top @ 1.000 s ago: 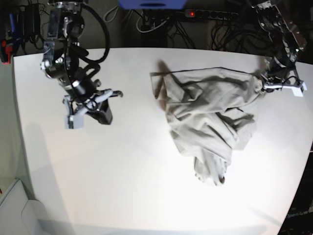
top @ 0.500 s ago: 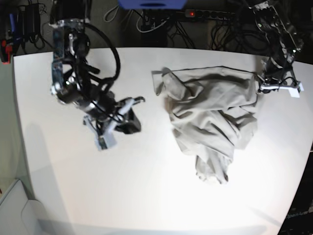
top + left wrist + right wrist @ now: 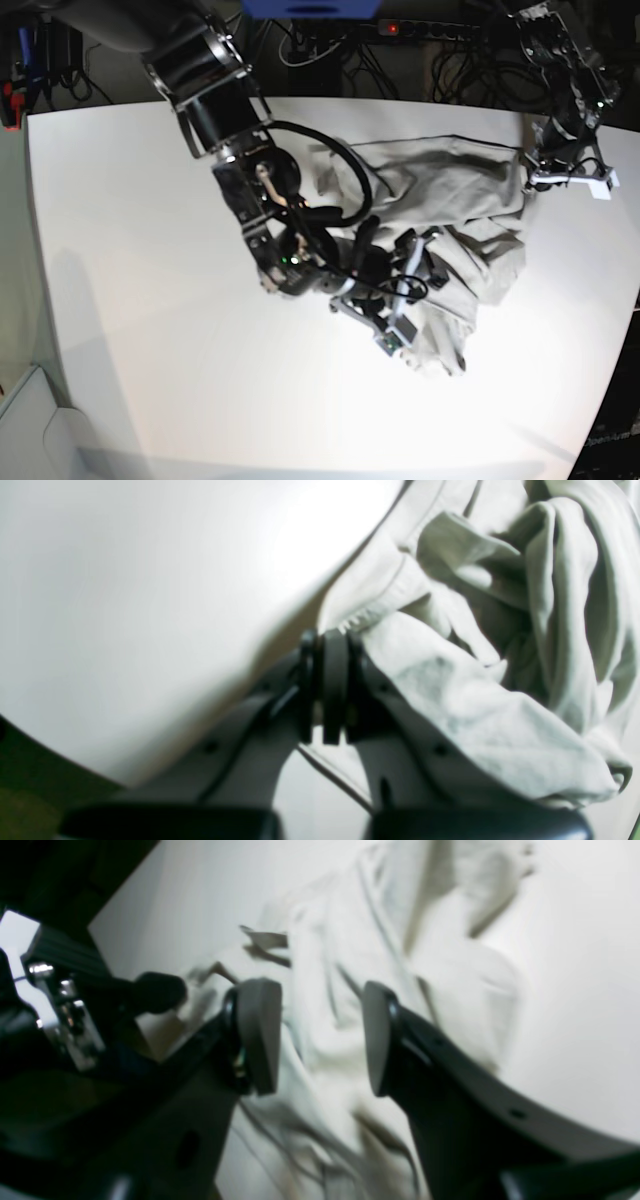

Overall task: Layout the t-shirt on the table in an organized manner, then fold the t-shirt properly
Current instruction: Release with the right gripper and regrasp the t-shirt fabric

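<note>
The t-shirt point(image 3: 450, 200) lies bunched on the far right part of the table point(image 3: 130, 330), a soft pale grey-beige cloth with no print, heaped in deep rounded folds and creases, one narrow tail of fabric trailing toward the table's near edge. The table is a smooth matte white slab, glaring under the light, much wider than the shirt.

The left gripper point(image 3: 327, 645) sits at the shirt's right edge, near the table's far right corner. Its dark flat pads are pressed together on a stitched hem of the t-shirt, and the cloth spills away from the pinch in thick, rumpled ridges.

The right gripper point(image 3: 317, 1035) hangs over the middle of the shirt, its black segmented arm reaching across the table from the far left with cables looped along it. Its two fingers point(image 3: 257, 1035) are blunt, grey and paddle-shaped, and they stand apart with wrinkled cloth showing between them. That view is blurred, so whether the pads touch the fabric cannot be told.
</note>
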